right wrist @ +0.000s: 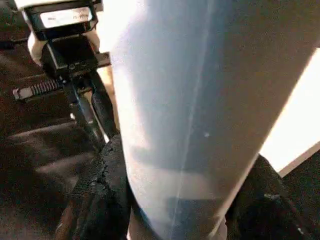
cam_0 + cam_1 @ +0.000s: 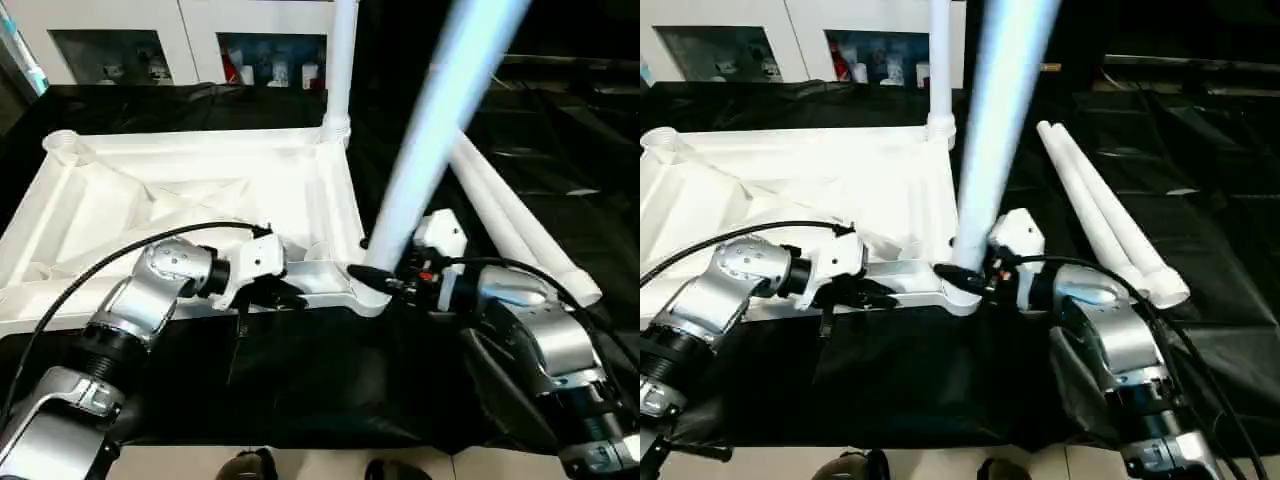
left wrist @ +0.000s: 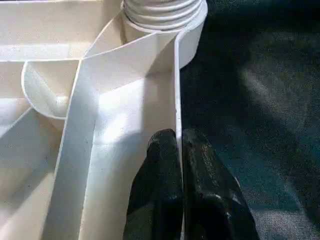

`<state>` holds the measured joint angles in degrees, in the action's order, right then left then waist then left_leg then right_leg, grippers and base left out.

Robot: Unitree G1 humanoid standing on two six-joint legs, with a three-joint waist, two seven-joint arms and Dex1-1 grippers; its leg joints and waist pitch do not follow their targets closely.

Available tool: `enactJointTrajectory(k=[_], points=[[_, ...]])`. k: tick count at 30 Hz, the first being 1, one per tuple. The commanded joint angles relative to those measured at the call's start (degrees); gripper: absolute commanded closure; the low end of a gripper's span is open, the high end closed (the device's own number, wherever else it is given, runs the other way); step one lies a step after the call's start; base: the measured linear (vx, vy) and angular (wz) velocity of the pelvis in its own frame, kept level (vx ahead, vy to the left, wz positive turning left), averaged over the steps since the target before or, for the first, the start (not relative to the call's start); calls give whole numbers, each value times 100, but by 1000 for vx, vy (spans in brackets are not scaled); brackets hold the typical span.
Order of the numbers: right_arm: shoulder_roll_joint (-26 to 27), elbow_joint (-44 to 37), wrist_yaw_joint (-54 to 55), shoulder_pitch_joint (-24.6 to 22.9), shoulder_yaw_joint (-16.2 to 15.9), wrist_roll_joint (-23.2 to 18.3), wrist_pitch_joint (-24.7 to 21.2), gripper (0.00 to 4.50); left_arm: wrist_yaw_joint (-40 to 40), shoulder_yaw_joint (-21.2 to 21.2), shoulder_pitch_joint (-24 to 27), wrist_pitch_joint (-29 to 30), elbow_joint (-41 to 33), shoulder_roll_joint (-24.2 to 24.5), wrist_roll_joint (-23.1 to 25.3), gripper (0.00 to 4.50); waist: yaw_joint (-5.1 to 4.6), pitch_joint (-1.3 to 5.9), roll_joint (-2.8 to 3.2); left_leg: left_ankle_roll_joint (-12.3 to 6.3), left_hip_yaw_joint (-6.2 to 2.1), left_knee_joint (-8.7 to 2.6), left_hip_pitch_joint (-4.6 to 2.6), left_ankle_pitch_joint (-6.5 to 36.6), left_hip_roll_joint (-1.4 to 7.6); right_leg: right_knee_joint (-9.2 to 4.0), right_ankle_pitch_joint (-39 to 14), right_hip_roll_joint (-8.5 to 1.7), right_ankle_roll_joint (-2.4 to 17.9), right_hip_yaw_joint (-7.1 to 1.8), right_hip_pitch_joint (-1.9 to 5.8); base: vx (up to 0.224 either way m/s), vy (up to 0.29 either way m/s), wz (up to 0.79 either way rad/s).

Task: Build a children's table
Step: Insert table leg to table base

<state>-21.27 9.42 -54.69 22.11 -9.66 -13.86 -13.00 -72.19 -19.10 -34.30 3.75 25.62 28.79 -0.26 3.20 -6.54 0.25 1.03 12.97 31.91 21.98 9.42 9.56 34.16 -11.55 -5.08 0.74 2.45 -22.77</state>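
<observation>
The children's table top lies upside down on black cloth, ribbed underside up. One white leg stands upright in its far right corner socket. At the near right corner my right gripper is shut on a second leg, which leans up and to the right; its black fingers sit on both sides of the tube. The leg's ribbed end sits in that corner socket. My left gripper is shut on the thin near rim wall of the top, a finger on each side.
Two loose white legs lie side by side on the black cloth to the right of the top. The far left corner socket stands empty. White cabinets with glass doors line the back.
</observation>
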Motion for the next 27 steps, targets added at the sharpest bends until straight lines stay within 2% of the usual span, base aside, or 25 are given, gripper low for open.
enactJointTrajectory(k=[1,8,10,13,14,20,21,23,25,26,27], points=[[-38,516,-212,-373,-522,305,-265,259,85,-45,15,42,-118,6,95,450,1,306,18,-131,-239,-399,-167,1387,425,-394,-978,-394,1342,-285,136,0,0,0],[-58,800,-251,-436,-571,351,-159,260,62,-40,47,84,-174,25,76,450,2,298,14,-88,-242,-409,-173,1519,427,-410,-1035,-392,1349,-286,130,0,0,0],[-26,917,-195,-441,-529,400,-61,260,61,-41,54,134,-211,15,65,450,5,287,40,-67,-242,-416,-171,1571,427,-417,-1058,-395,1359,-288,123,0,0,0],[83,1076,-34,-439,-367,354,43,260,72,4,121,272,-355,-44,-45,450,0,279,35,10,-251,-434,-185,1766,436,-438,-1268,-398,1335,-291,117,0,0,0],[118,1121,1,-425,-301,314,64,260,73,21,148,312,-404,-77,-96,450,-4,267,51,54,-259,-450,-187,1881,440,-451,-1375,-394,1315,-292,108,0,0,0],[140,1288,-181,-296,-143,128,166,260,-26,-4,167,196,-372,-90,-133,450,-7,262,53,107,-270,-464,-199,2034,435,-476,-1515,-392,1249,-300,94,0,0,0],[126,1324,-242,-264,-128,101,184,260,-62,-16,154,163,-340,-74,-123,450,-12,251,72,113,-272,-471,-197,2057,434,-476,-1474,-384,1260,-298,90,0,0,0],[34,1364,-547,-208,-189,82,264,260,-207,-33,124,117,-309,-14,-143,450,-14,259,68,111,-270,-467,-191,2032,434,-461,-1355,-385,1288,-296,101,0,0,0],[-36,1379,-802,-178,-241,67,319,260,-322,-50,95,67,-291,22,-157,450,-12,271,66,62,-258,-453,-187,1849,435,-432,-1039,-374,1348,-292,119,0,0,0],[-55,1387,-894,-168,-252,55,332,260,-392,-60,88,65,-296,35,-176,450,-6,296,63,-55,-240,-423,-174,1541,427,-383,-575,-365,1460,-281,144,0,0,0],[-75,1398,-978,-159,-263,44,348,260,-455,-70,82,67,-300,44,-194,450,-2,293,61,-102,-233,-416,-168,1463,425,-374,-448,-362,1497,-276,146,0,0,0]])
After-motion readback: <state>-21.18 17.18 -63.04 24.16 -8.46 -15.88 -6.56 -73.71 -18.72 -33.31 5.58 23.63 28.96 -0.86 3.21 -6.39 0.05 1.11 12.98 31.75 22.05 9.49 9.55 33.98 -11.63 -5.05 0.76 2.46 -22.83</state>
